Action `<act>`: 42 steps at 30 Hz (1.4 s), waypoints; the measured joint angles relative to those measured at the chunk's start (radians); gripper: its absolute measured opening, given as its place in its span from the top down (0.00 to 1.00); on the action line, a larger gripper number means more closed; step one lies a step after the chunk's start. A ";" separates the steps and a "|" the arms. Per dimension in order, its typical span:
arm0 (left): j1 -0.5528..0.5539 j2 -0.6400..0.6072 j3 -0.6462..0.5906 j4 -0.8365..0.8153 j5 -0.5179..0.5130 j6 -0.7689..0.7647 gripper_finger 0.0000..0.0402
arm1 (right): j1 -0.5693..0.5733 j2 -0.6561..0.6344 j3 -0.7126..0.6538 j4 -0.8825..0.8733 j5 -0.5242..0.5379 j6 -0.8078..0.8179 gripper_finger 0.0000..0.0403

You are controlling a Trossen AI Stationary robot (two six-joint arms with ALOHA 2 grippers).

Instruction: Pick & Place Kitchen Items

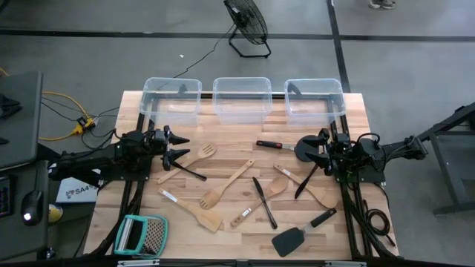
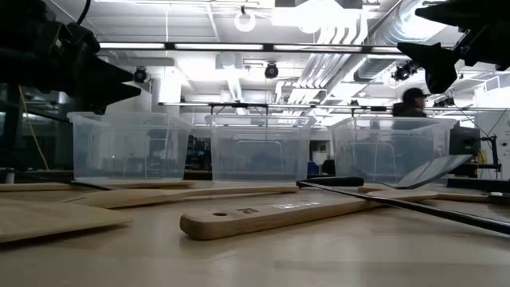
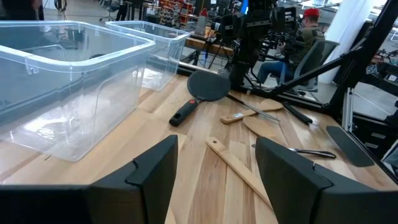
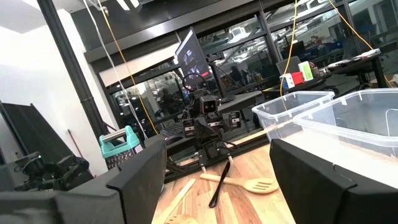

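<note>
While the utensils (image 1: 245, 194) are lying scattered across the table (image 1: 356, 111), none is being held. Three clear bins (image 1: 242, 99) are standing along the far edge. The left gripper (image 1: 180, 147) and right gripper (image 1: 318, 154) are hovering part open and empty, facing each other.

Three clear plastic bins (image 1: 241, 99) stand in a row along the far edge of the worktop (image 1: 223, 237). Five pale wooden utensils (image 1: 236, 182) lie spread over the boards: spoons and spatulas. Five black utensils (image 1: 263, 202) lie among them, one of them a broad black spatula (image 1: 291, 238) and one a round black turner (image 1: 306, 150). One teal-framed grater (image 1: 141, 234) lies at the near left corner.
</note>
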 joint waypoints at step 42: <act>0.000 0.000 0.000 0.000 0.000 0.000 0.47 | -0.001 0.381 0.303 -0.283 0.056 0.090 0.31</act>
